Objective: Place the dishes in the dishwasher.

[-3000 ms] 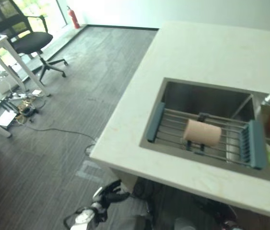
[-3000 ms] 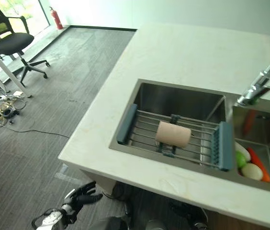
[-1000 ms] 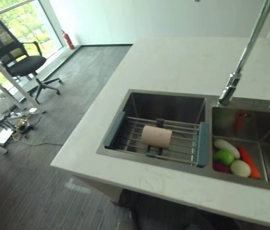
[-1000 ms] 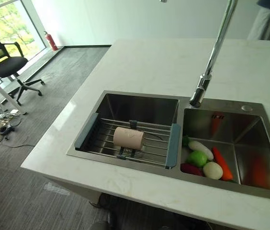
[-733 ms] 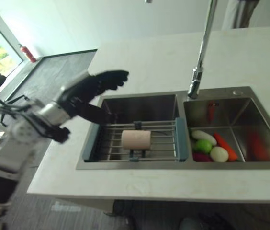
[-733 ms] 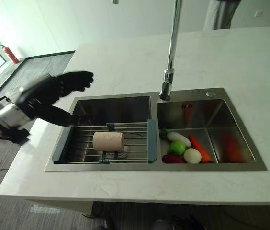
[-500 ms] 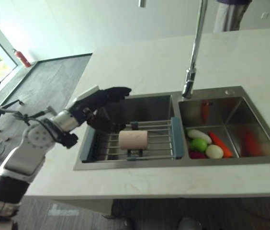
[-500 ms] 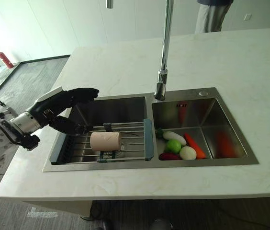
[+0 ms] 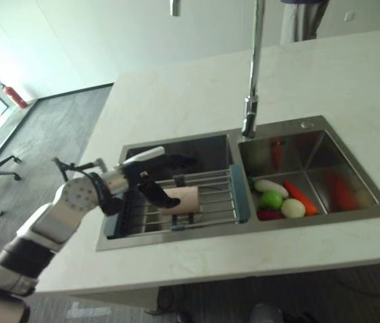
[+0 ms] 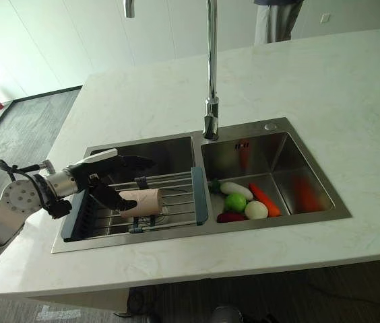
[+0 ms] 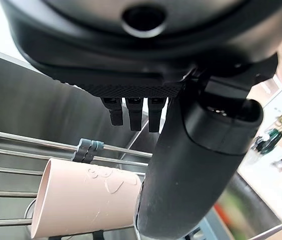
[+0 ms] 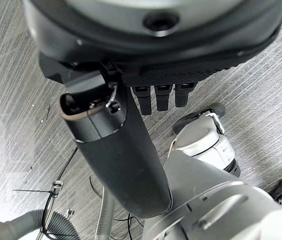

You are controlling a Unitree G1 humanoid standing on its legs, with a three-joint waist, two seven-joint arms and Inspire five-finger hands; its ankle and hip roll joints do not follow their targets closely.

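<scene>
Starting on the left with the left hand (image 10: 102,176): hangs released over the left basin of the sink (image 10: 176,232), fingers stretched straight out and thumb lowered, grasping nothing yet. Just under the fingers and right against the thumb, finds the task's thing, the pink cup (image 10: 148,200), lying on its side on the wire rack (image 10: 176,183), not lifted yet. Cannot tell for sure from the left wrist view whether the thumb already presses the cup wall or only stands beside it. Looks like the moment before closing, and carries some risks. May roll the round cup along the bars away from the palm if the thumb pushes before the fingers come down on the other side. May squeeze the cup out of the grip, being smooth and lying sideways, if closed too near the open rim. May catch the fingertips on the bars beyond the cup, or shift the whole rack on the sink edges, if lowered too deep. Further right of the hand, needs care with the tall faucet (image 10: 210,87) when lifting, and with the vegetables (image 10: 240,198) in the other basin, where a dropped cup can end. Shows the right hand (image 12: 126,155) idle and relaxed above the floor.
</scene>
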